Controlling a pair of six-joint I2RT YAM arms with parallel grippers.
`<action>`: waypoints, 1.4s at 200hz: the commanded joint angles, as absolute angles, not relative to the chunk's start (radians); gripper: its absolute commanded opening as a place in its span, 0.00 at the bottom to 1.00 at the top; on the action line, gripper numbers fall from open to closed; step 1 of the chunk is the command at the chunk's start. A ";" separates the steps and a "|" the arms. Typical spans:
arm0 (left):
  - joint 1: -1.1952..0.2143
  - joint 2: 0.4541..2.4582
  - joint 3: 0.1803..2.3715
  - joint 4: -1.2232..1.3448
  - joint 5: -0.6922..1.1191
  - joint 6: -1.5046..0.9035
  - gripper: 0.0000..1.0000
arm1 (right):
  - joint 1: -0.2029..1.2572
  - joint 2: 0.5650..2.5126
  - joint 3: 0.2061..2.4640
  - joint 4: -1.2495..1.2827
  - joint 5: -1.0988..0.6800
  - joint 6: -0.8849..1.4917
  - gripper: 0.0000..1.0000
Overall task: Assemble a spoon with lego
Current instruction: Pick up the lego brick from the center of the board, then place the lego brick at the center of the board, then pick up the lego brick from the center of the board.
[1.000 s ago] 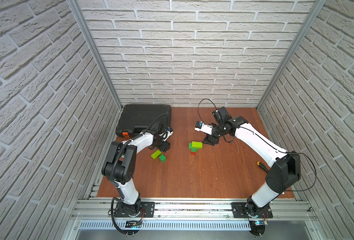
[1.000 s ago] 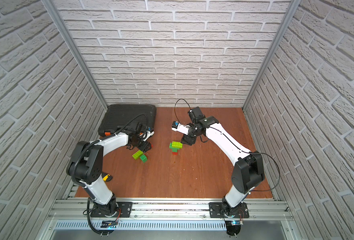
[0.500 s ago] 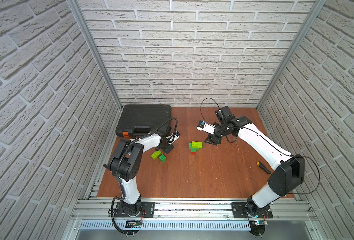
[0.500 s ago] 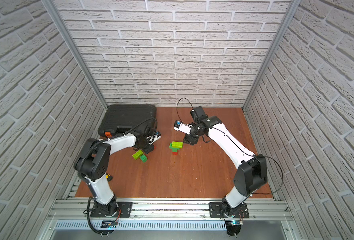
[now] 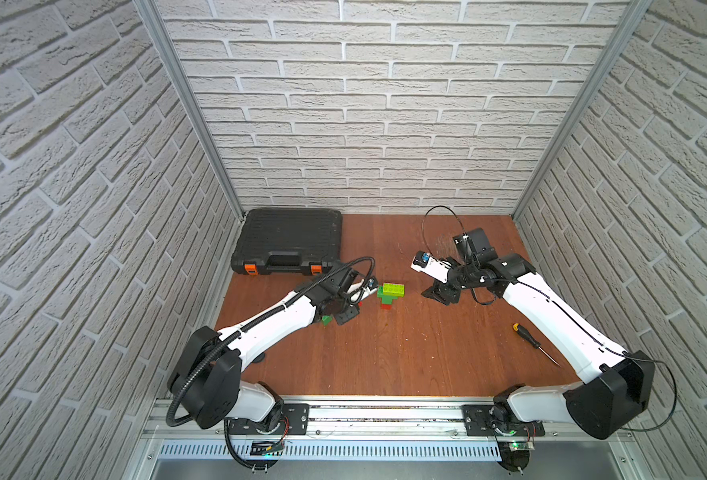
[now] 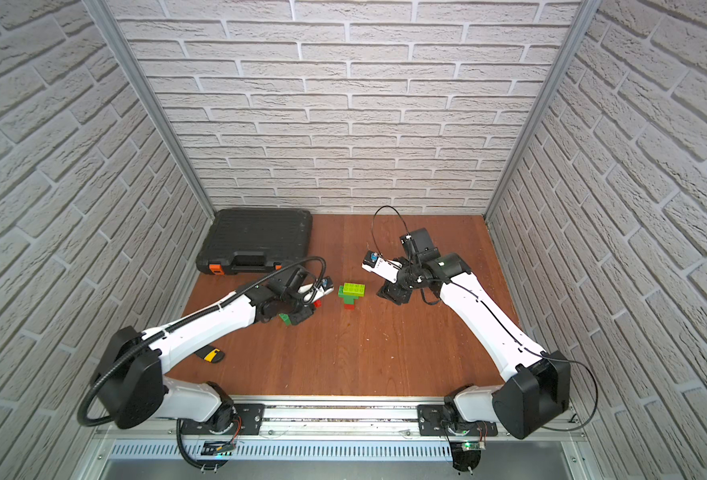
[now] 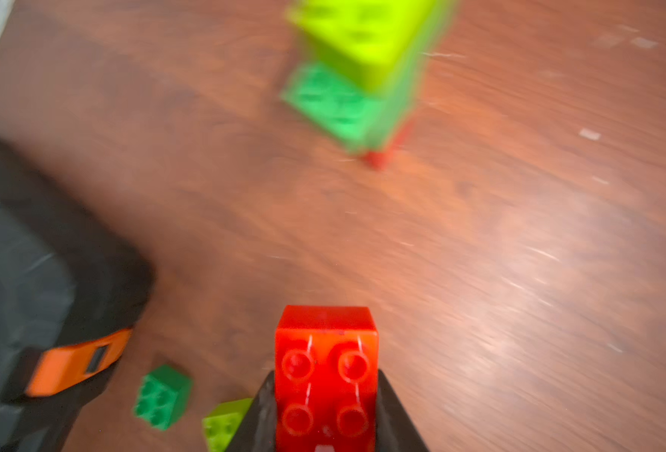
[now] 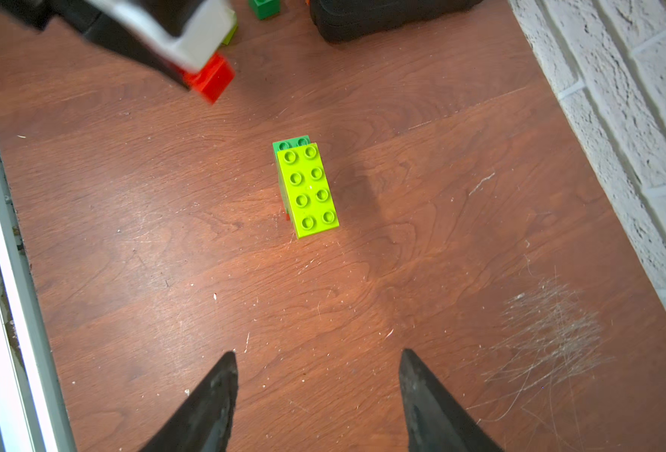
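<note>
Your left tool [image 7: 326, 415] grips a red brick [image 7: 325, 344], near a loose dark green brick [image 7: 163, 395] and a lime brick [image 7: 223, 424]. Beyond it, the partly built spoon [image 5: 390, 293] stands upright on the worktop [image 5: 385, 353]. Further, your right tool [image 8: 317, 354] hangs empty with jaws apart, facing the spoon.

The left wrist view was smeared throughout; its brick stack [image 7: 356, 78] was soft-edged, the lime top cut by the frame; the red brick [image 7: 325, 352] clamped in the left hand [image 7: 325, 375] ran off the edge; a lime brick [image 7: 221, 424] sat half hidden behind a finger; the toolcase [image 7: 22, 281] was cropped; in both top views the left arm [image 5: 268, 324] covered most loose bricks, leaving a scrap of a dark green brick [image 5: 326, 319]; a yellow-and-black object [image 6: 211, 355] lay partly under that arm, too small to name; the right hand [image 8: 317, 354] had its fingers [image 8: 206, 403] cut off.
</note>
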State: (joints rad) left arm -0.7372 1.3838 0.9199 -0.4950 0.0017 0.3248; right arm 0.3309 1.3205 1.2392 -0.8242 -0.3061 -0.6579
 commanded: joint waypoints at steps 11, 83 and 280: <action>-0.864 1.390 0.822 -0.471 0.086 0.356 0.23 | 0.257 1.231 1.198 -0.716 -0.394 -0.591 0.66; -0.951 1.590 0.873 -0.410 0.185 0.406 0.26 | 0.248 1.224 1.201 -0.756 -0.403 -0.600 0.66; -0.237 0.986 0.571 -0.135 0.166 -0.111 0.66 | 0.864 1.353 0.981 -0.516 -0.181 -0.538 0.62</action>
State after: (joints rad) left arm -0.3069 1.0271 0.6308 -0.1852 0.1898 0.0170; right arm 0.7631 1.2449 1.0183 -0.6506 -0.2459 -0.5995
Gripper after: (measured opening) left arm 0.649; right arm 0.633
